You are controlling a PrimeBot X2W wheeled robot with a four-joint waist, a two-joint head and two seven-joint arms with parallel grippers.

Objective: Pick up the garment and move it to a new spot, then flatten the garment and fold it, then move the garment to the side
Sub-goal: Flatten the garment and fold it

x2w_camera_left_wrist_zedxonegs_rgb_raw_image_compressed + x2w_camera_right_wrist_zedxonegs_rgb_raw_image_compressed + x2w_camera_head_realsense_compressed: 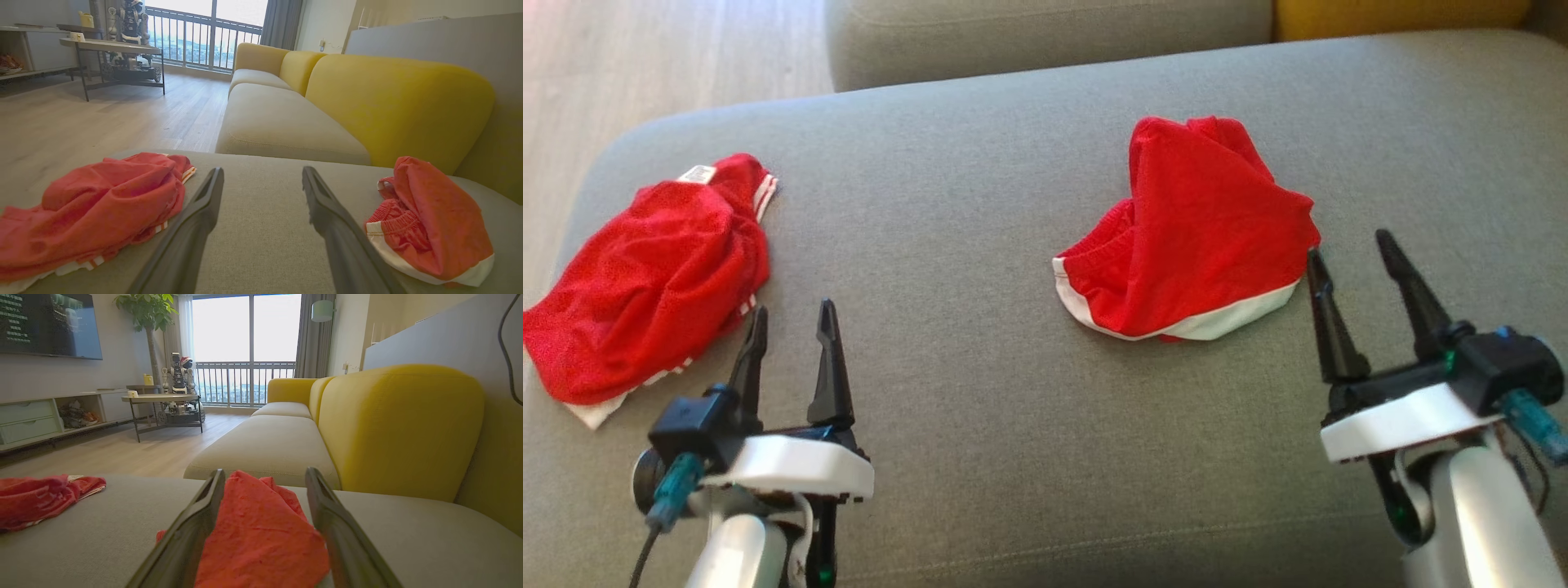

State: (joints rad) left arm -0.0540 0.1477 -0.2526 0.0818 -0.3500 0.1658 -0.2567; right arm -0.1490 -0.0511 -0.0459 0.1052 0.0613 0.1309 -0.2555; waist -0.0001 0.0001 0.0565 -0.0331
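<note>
- Head view: a grey seat cushion (pixel 980 204) carries two red garments.
  - The right red garment (pixel 1201 237), bunched and showing a white hem, lies toward the cushion's right side, about halfway between front and back.
  - The left red garment (pixel 654 278), crumpled with white stripes, lies by the left edge, well apart from the other.
  - The right gripper (pixel 1348 245) has its fingers spread (nothing pinched). Its inner fingertip is right at the right red garment's right edge; I cannot tell whether it touches.
  - The left gripper (pixel 793 309) is also spread and empty, just beside the left red garment's near edge.
- Left wrist view: the left gripper (pixel 262 169) has its fingers wide over bare cushion. The left red garment (pixel 102 204) lies to one side and the right red garment (pixel 429 220) to the other. A yellow backrest (pixel 392 106) rises behind them.
- Right wrist view: the right gripper (pixel 265 471) is spread, and the right red garment (pixel 261 539) heaps up between its fingers. The left red garment (pixel 41 498) lies far off toward the cushion's left edge.
</note>
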